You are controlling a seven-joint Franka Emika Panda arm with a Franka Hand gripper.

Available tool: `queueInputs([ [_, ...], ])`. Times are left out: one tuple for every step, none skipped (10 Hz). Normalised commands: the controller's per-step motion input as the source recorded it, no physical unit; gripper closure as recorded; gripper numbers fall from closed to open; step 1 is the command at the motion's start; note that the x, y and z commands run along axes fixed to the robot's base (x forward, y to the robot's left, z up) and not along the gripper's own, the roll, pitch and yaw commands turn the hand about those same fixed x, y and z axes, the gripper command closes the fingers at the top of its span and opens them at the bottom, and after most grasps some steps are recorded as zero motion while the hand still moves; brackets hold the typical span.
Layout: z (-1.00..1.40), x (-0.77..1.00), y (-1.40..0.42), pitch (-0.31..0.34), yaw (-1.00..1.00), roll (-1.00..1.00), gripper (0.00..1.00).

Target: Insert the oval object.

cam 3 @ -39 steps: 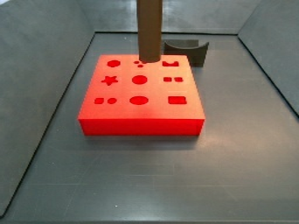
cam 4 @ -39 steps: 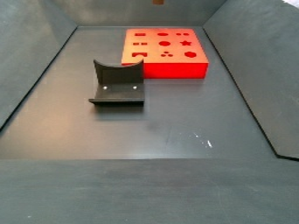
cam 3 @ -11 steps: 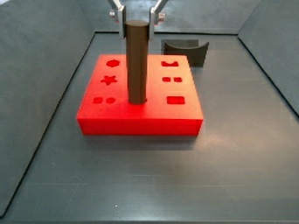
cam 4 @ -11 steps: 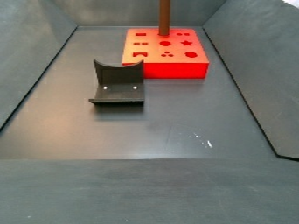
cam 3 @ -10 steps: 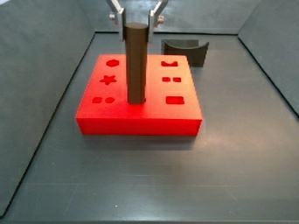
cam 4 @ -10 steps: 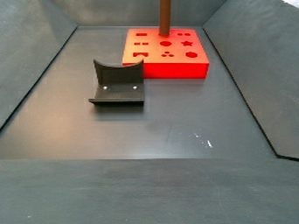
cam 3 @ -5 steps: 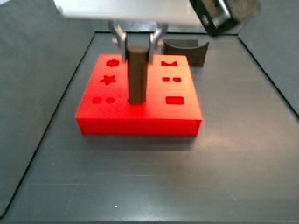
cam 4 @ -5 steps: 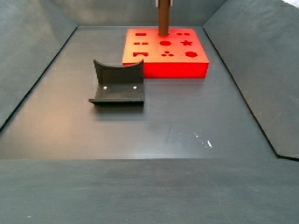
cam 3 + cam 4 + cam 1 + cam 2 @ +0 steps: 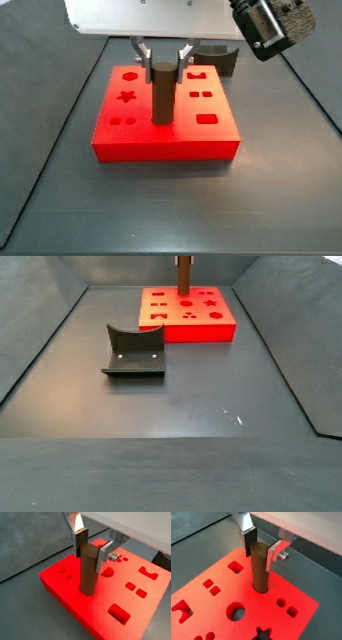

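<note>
the gripper [image 9: 91, 543] is clamped on the top of the oval object [image 9: 87, 572], whose long axis stands upright, lower end seated in the red block [image 9: 73, 594].

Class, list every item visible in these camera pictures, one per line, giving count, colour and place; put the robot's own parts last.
Red block: one, red, shaped holes on top, on the grey floor towards the back.
Oval object: one, dull brown, upright, lower end in a hole of the red block.
Dark grey curved piece: one, dark grey, on the floor apart from the block.
Gripper: one, silver fingers with dark pads, flanking the oval object's upper end above the block.
</note>
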Motion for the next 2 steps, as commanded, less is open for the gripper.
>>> queueInputs([
  [-0.05,0.0,0.0,0.0,0.0,0.0,1.0],
  [0.0,0.0,0.0,0.0,0.0,0.0,1.0],
])
